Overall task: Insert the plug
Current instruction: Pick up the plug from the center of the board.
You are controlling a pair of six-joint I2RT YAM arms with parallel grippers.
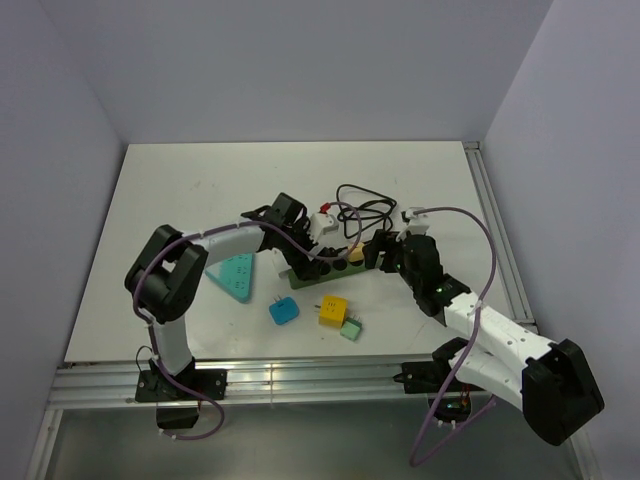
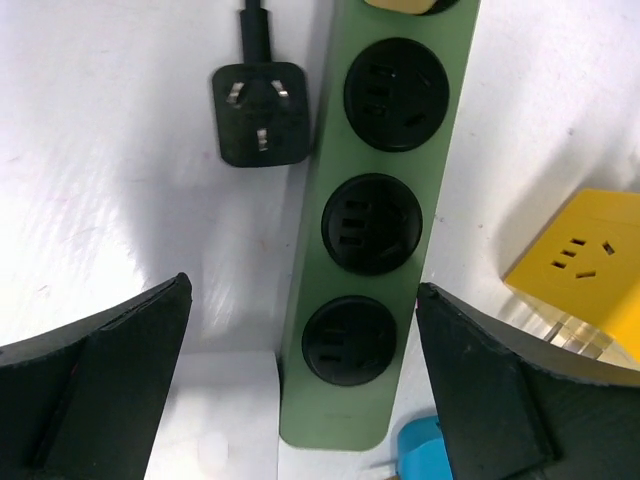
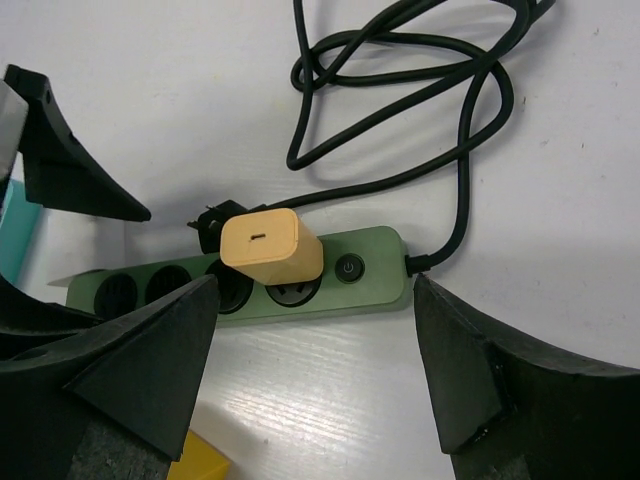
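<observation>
Right wrist view: tan charger (image 3: 270, 245) looks seated in the green power strip (image 3: 382, 285), so I call insertion done, left hand (image 2: 302, 290) and right hand (image 3: 315, 285) both spread, empty.

A white table (image 1: 190, 200) stands between plain, pale lavender walls (image 1: 300, 70), with a metal rail (image 1: 300, 378) along its near edge, evenly lit.
</observation>
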